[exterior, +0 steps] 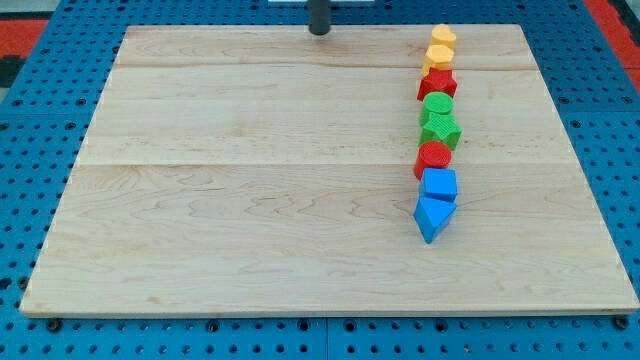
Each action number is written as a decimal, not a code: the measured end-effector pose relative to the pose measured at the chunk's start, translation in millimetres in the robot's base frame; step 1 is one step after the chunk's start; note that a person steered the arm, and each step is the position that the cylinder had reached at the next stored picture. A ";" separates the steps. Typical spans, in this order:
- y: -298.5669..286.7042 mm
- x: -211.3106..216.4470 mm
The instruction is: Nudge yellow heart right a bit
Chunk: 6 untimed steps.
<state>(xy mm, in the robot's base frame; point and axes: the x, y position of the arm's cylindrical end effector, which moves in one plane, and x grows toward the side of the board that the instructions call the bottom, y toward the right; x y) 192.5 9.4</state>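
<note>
Two yellow blocks head a column of blocks at the view's right. The upper yellow block [443, 37] touches the lower yellow block [438, 57]. I cannot tell which of them is the heart. My tip [319, 32] is at the board's top edge, well to the left of both yellow blocks and touching no block.
Below the yellow blocks the column goes on: a red block [437, 84], a green block [436, 105], a second green block [441, 131], a red round block [433, 157], a blue cube [439, 184] and a blue triangle [432, 217]. The wooden board [250, 200] lies on a blue pegboard.
</note>
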 end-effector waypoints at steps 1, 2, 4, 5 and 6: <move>51.4 1.0; 80.0 0.5; 129.4 -0.7; 147.3 -0.5; 172.9 -0.5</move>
